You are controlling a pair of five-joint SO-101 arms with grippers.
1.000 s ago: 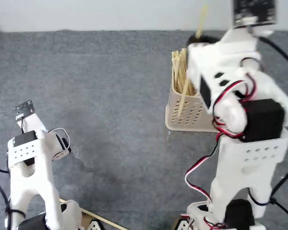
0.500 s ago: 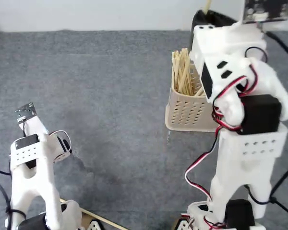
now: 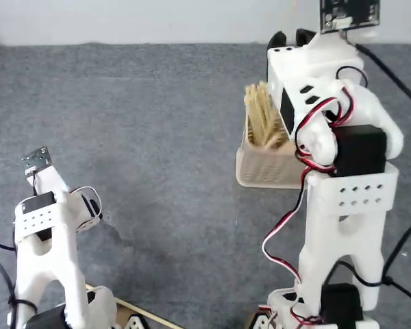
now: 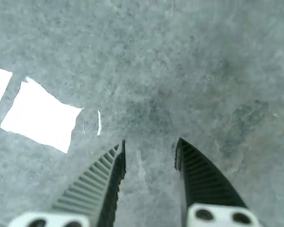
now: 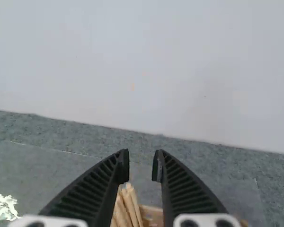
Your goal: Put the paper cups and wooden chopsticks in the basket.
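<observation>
Standing bundled upright, pale wooden chopsticks (image 3: 262,123) crowd the beige basket (image 3: 267,170) on the grey tabletop (image 3: 157,137). Right claw (image 5: 140,168) above them is slightly parted, empty; left claw (image 4: 149,153) spread, empty.

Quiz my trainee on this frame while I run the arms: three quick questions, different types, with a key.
1. True or false: the wooden chopsticks stand in the basket.
2. Multiple choice: the left end effector holds A) a paper cup, B) a chopstick, C) nothing.
3. Short answer: which end effector is nearest the basket?
Key: 1 true. 2 C, it is open over the grey mat. 3 the right end effector.
</observation>
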